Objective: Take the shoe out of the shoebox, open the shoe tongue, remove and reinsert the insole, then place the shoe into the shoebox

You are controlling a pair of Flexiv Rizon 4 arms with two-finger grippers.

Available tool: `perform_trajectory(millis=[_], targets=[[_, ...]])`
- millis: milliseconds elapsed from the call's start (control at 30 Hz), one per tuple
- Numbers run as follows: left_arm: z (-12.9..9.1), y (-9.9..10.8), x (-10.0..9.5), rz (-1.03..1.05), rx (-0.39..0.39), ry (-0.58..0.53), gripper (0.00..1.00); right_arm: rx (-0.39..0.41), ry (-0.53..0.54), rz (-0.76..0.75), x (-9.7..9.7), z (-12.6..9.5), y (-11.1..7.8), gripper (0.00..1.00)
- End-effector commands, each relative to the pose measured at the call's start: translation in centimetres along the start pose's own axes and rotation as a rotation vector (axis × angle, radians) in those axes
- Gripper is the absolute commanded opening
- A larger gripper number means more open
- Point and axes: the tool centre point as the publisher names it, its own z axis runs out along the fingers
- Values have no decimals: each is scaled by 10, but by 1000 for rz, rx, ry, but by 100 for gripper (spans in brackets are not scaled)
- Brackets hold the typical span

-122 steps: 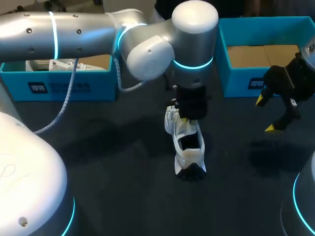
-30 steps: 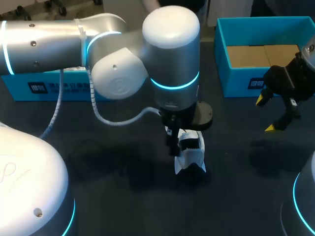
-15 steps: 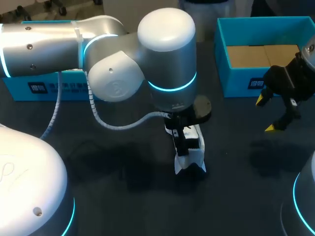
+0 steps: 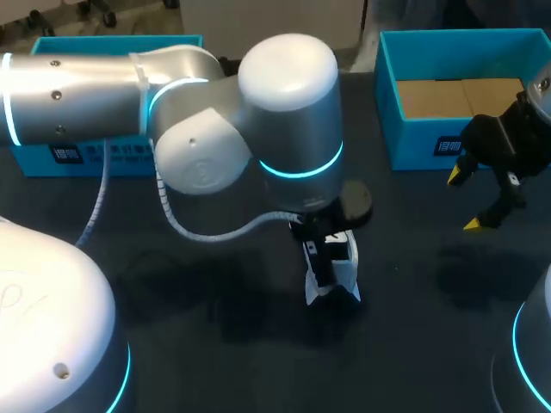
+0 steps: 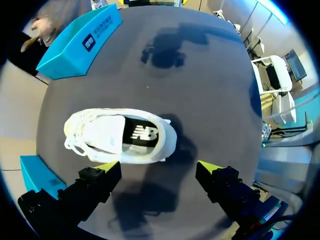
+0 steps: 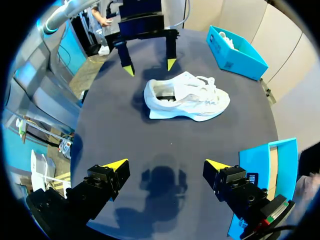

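A white shoe (image 5: pixel 120 137) with a black insole showing stands on its sole on the dark table, just ahead of my left gripper (image 5: pixel 156 167), nearer one finger. That gripper is open and holds nothing. In the head view my left arm's wrist hangs over the shoe (image 4: pixel 334 280) and hides its front part. My right gripper (image 4: pixel 466 201) stands open and empty at the right, in front of the blue shoebox (image 4: pixel 413 151). From the right wrist view the shoe (image 6: pixel 187 97) lies well ahead of my right gripper (image 6: pixel 166 165), with the left gripper (image 6: pixel 150 67) above its heel end.
A second blue box (image 4: pixel 112 159) stands at the back left; the right wrist view shows something white inside that box (image 6: pixel 235 45). The right shoebox has a brown cardboard floor (image 4: pixel 461 96). Dark table (image 4: pixel 215 344) stretches around the shoe.
My left arm's wrist has shifted slightly toward the front over the shoe. The shoe stays where it was. The right arm has not moved.
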Motion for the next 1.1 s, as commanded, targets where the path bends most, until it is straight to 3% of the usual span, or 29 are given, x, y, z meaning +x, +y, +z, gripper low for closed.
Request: perform_trajectory(millis=[33, 400, 700, 1100], targets=[[17, -3, 4, 18, 5, 7, 100, 2, -1, 1, 0, 1, 0, 100], [43, -19, 17, 112, 20, 16, 100, 2, -1, 1, 0, 1, 0, 100], [63, -20, 16, 145, 0, 39, 100, 2, -1, 1, 0, 1, 0, 100], [74, -23, 18, 187, -16, 31, 100, 2, -1, 1, 0, 1, 0, 100]])
